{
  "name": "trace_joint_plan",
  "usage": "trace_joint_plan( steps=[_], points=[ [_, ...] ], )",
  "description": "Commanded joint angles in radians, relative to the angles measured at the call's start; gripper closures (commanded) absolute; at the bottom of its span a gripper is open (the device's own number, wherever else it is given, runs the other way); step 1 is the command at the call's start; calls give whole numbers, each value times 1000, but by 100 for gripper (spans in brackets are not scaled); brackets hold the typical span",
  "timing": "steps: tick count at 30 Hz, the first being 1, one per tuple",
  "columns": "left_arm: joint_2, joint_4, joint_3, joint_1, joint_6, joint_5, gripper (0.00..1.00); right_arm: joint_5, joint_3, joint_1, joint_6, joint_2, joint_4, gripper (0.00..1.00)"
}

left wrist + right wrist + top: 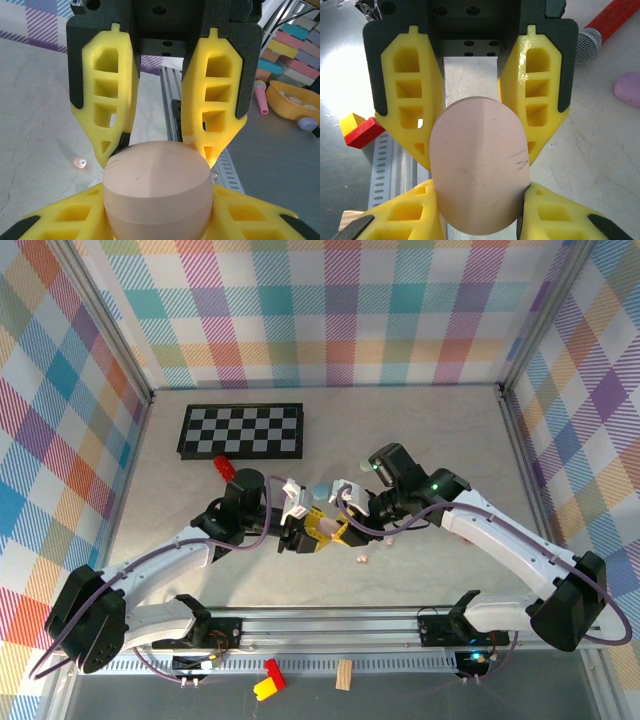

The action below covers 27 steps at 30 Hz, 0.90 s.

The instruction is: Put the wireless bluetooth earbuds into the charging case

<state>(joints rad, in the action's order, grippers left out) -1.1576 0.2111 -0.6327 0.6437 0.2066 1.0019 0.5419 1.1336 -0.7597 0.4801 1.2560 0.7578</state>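
Grips the pink case (157, 192) with both claws at once, from opposite ends. In the left wrist view, left claw (159, 156) hanging from the top of the frame, clenched on the case with yellow fingers (112, 100) pressed to its rounded upper edge. Tips of the other pair at the bottom corners, flanking the same case. Faint seam low round the case, lid closed as far as can be told. In the right wrist view, right claw (480, 157) likewise clenched on the case, one finger on either side of the smooth oval face at mid frame. From overhead, a meeting of the two arms at the centre of the frame, above the grey table (450, 440) — case itself mostly hidden there among the yellow tips.

Outside the case: two pink earbuds (363, 558), lying on the table just below and right of the claws in the overhead view, apart from them. One also at left centre of the left wrist view, small and blurred.

Elsewhere:
- checkerboard (241, 430) flat at upper left centre overhead
- red toy microphone (607, 22) at the upper right of the right wrist frame
- purple case (627, 89) at that frame's right edge
- red and yellow block (268, 677) and wooden block (344, 674) at the bottom overhead, below the rail (320, 625)
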Motion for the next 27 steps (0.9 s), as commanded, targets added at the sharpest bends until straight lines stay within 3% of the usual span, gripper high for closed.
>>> trace_joint_plan(
  steps=[1,4,7,11,27],
  points=[
    [-1,24,-32,13,10,50,67,2,18,-7,21,8,-17,70],
    [12,12,-24,13,53,52,70,-3,13,-7,11,2,-26,68],
    [25,-1,-14,13,92,43,70,-38,1,-6,-20,-14,-53,55],
    [36,-7,-2,13,127,40,70,-74,-21,1,-61,-44,-104,47],
    [47,17,27,13,156,26,70,-98,-39,63,-156,-96,-155,33]
  ],
)
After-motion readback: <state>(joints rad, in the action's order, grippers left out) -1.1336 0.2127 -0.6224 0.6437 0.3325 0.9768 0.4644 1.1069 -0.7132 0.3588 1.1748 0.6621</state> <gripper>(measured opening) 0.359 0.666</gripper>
